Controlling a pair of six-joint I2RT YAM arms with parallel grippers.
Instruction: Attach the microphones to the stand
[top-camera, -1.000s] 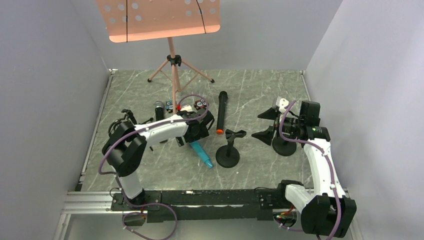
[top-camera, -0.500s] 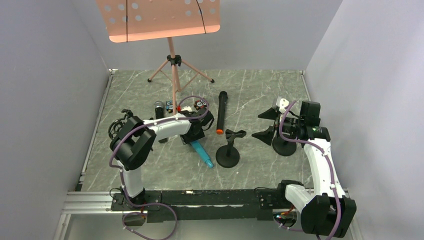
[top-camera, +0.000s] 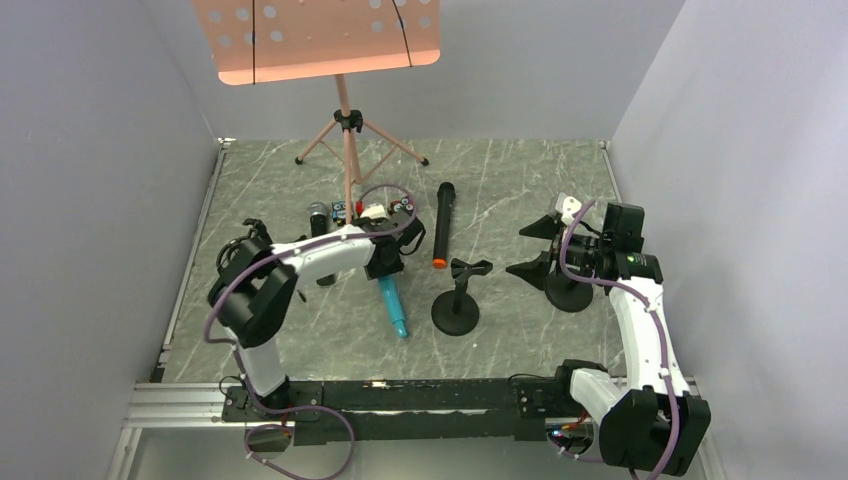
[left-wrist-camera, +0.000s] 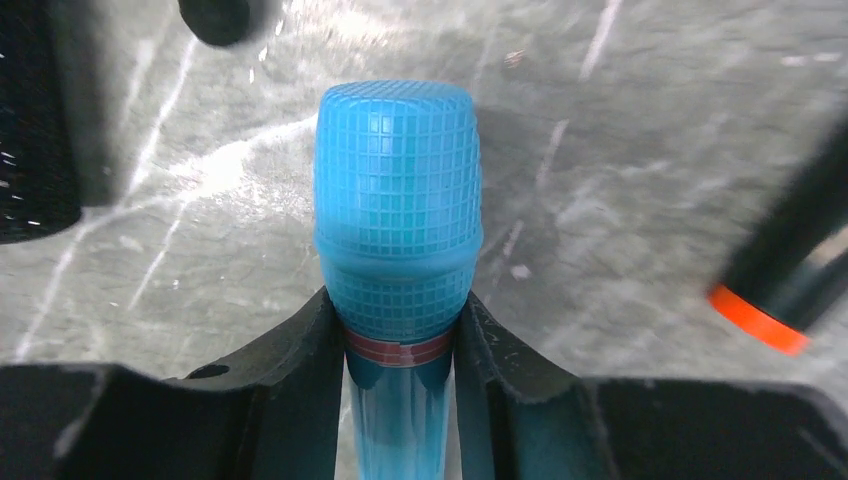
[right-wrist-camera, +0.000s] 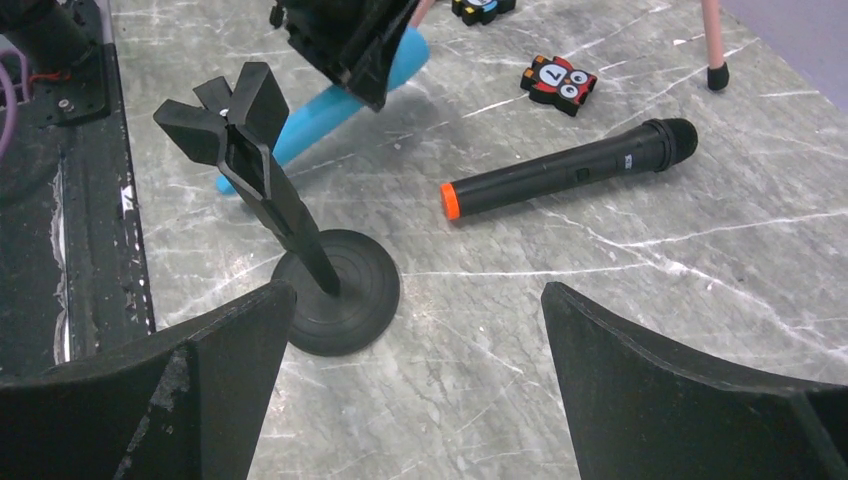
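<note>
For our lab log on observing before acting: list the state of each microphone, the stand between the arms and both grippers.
turquoise microphone: clamped below its head, tilted.
left gripper: shut on the turquoise microphone.
orange-ended microphone: lying flat, untouched.
silver-mesh microphone: lying flat, partly hidden by the left arm.
stand: upright, clip empty.
right gripper: open, holding nothing.

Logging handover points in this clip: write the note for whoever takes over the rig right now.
The left gripper is shut on the turquoise microphone just below its head, tail angled down.
The right gripper is open, holding nothing, facing the stand.
The black microphone with orange end lies flat beyond the stand; the black microphone with silver head lies by the left arm.
Done: one microphone gripped. To do: the stand's clip is empty; all three need attaching.
</note>
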